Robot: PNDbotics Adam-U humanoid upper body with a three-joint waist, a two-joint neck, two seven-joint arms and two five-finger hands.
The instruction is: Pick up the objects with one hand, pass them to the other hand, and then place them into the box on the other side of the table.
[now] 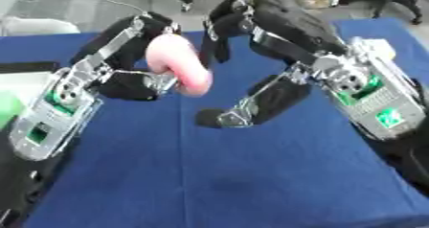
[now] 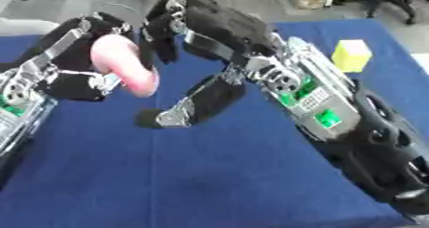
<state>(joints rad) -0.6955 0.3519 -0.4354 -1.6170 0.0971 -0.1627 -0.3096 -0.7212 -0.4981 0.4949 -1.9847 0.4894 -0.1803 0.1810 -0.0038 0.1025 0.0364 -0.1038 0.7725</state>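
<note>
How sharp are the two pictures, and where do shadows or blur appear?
Left eye view: soft overall; the curved pink object in the left hand has fuzzy edges, and a faint dark shadow lies on the blue tablecloth. Right eye view: equally soft; the yellow block looks smeared, and the right hand lacks detail.

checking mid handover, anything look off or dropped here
Nothing stands out. The pink curved object is held in the left hand above the blue table, with the right hand open beside it. The yellow block sits upright, far right.
</note>
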